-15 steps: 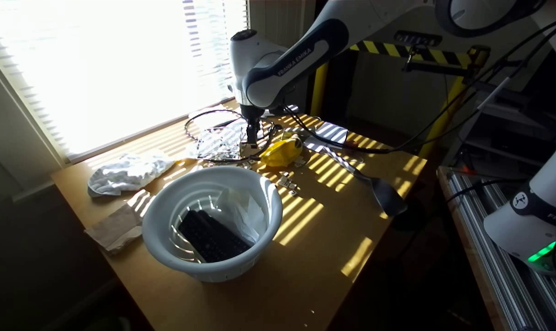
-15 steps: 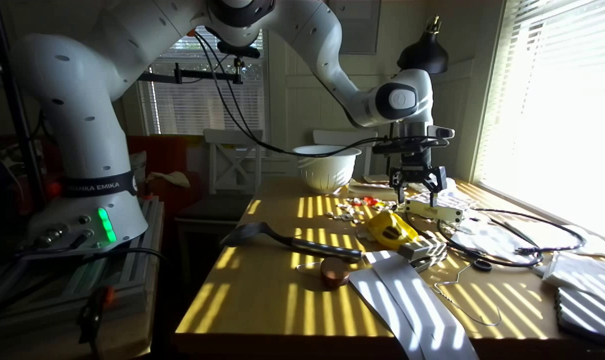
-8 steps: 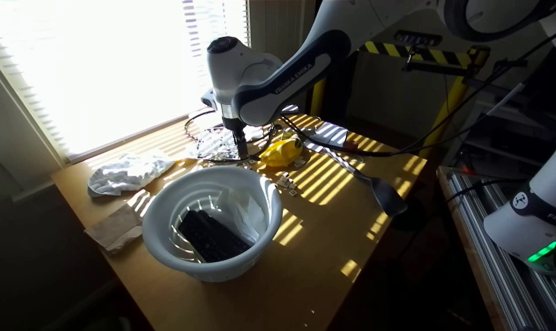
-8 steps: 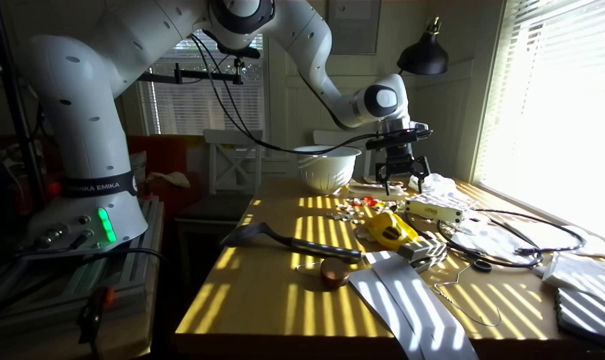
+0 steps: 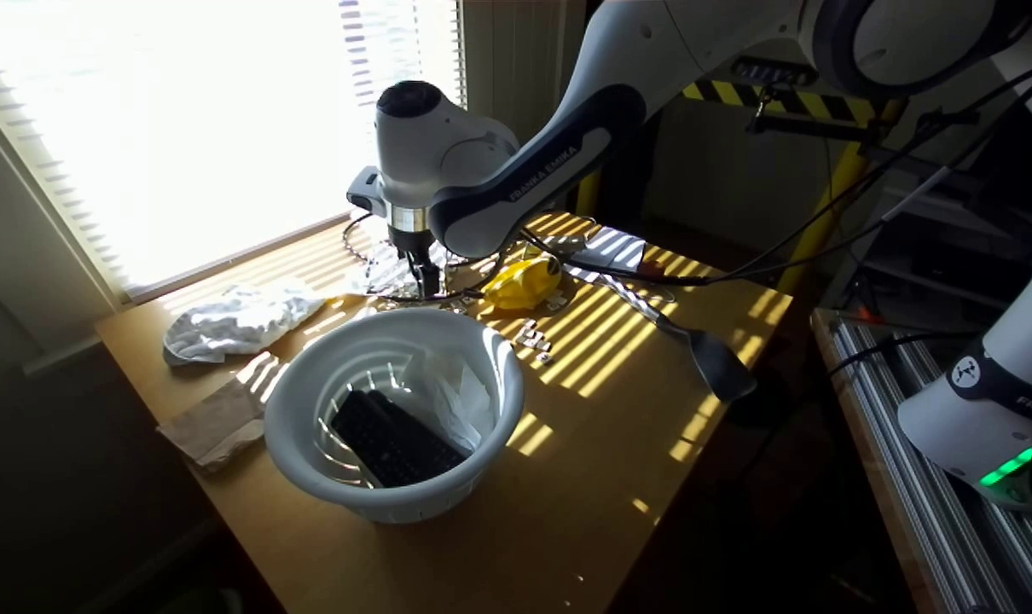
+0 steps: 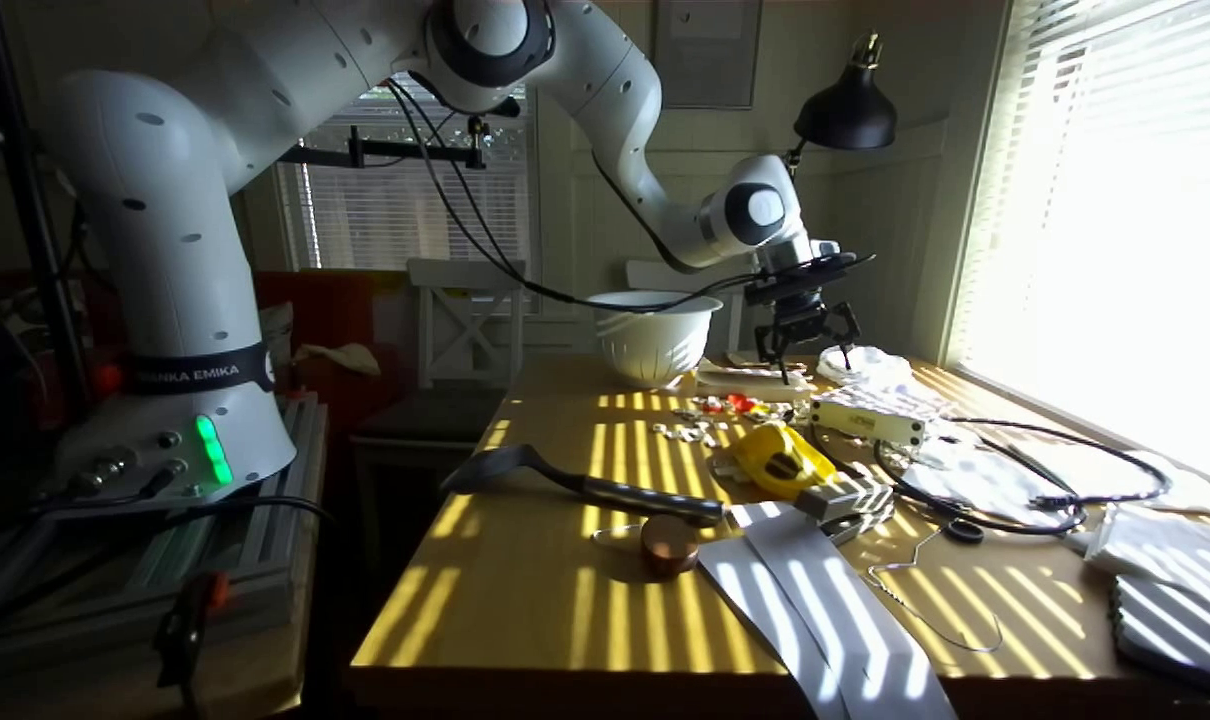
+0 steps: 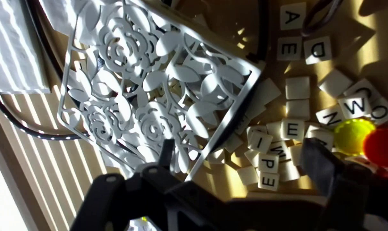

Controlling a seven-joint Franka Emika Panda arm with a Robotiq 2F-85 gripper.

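Observation:
My gripper (image 7: 240,152) stands open over the table, nothing between its fingers. In the wrist view one finger (image 7: 167,154) overlaps a corner of a white box with cut-out flowers (image 7: 181,73). The other finger (image 7: 317,163) is above scattered letter tiles (image 7: 291,129), beside a yellow disc (image 7: 352,134) and a red disc (image 7: 381,147). From the side, the gripper (image 6: 815,370) is tilted and slightly above the box (image 6: 865,415), apart from it. A yellow object (image 5: 520,284) lies near the gripper (image 5: 428,286) in both exterior views.
A white bowl (image 5: 286,443) holding a black keyboard-like thing (image 5: 392,439) and a pale wrapper (image 5: 452,388) stands near the gripper. Around lie a spatula (image 6: 655,495), paper strips (image 6: 825,600), a black cable (image 6: 1025,520), a white cloth (image 5: 239,324) and brown paper (image 5: 217,422).
My gripper has shifted toward the bowl's side, tilting as it went. It has stayed open throughout. The box and the other objects remain in place.

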